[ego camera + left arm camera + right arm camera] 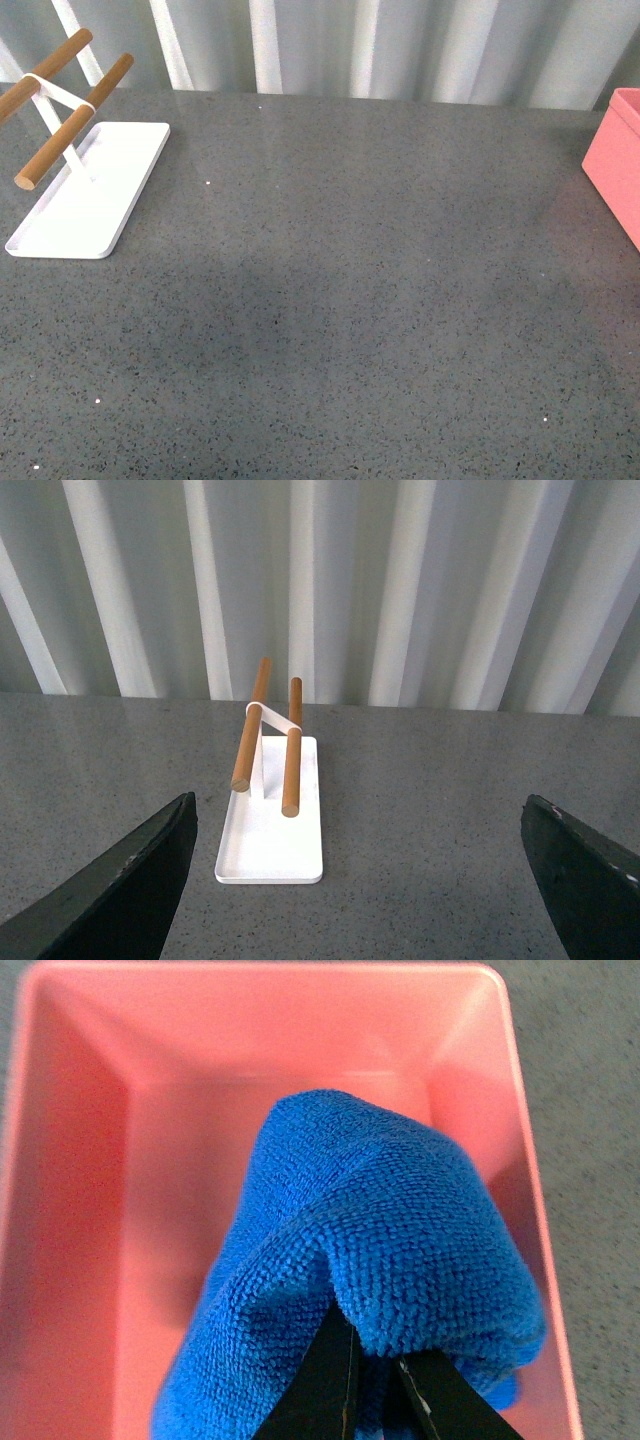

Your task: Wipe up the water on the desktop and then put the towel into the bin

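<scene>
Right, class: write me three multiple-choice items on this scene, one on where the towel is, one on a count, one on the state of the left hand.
1. Where is the blue towel?
A. on the white tray
B. over the pink bin, held by the right hand
C. flat on the desktop

2. How many wooden rods does the white tray's stand carry?
A. two
B. four
C. one

3. What state is the left hand in?
A. shut on the towel
B. shut on a rod
C. open and holding nothing

Answers:
1 B: the right hand pinches the towel above the pink bin.
2 A: two wooden rods sit over the white tray.
3 C: the left hand has its fingers wide apart above the desktop.
</scene>
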